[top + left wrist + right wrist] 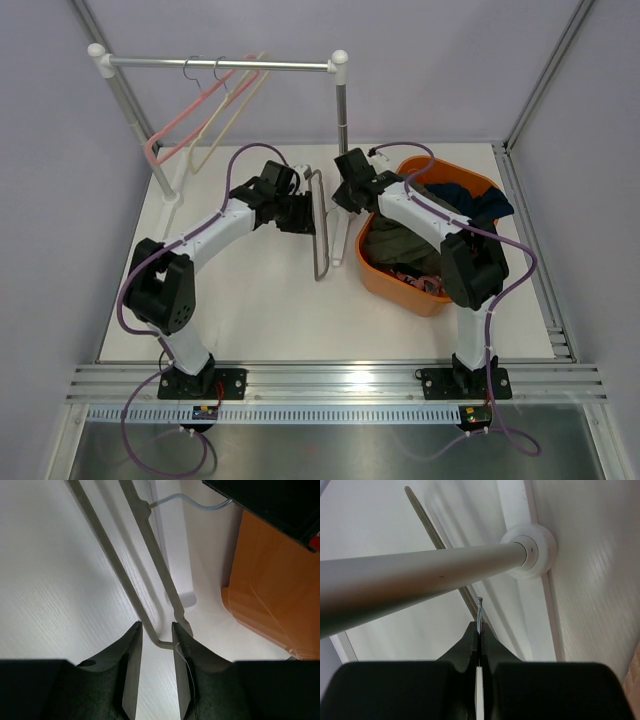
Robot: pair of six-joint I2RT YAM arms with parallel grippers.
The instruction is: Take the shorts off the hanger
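Observation:
The shorts lie heaped in the orange basket [398, 290]: olive green shorts [392, 243], dark navy shorts [484, 205] and pink patterned shorts [415, 275]. A bare grey hanger [320, 240] is held up between the arms with no cloth on it. My left gripper [156, 625] is open, its fingertips near the hanger without clamping it. My right gripper [478, 625] is shut on the hanger's thin metal hook [479, 611], close under the rack's upright pole [420, 572]. In the top view the left gripper [303, 214] and right gripper [345, 198] flank the hanger.
A clothes rack stands at the back, its right pole [342, 130] just behind the right gripper, its round foot [532, 550] on the table. A pink hanger [190, 125] and a beige hanger [228, 118] hang from the rail. The basket wall [265, 580] is right of the left gripper.

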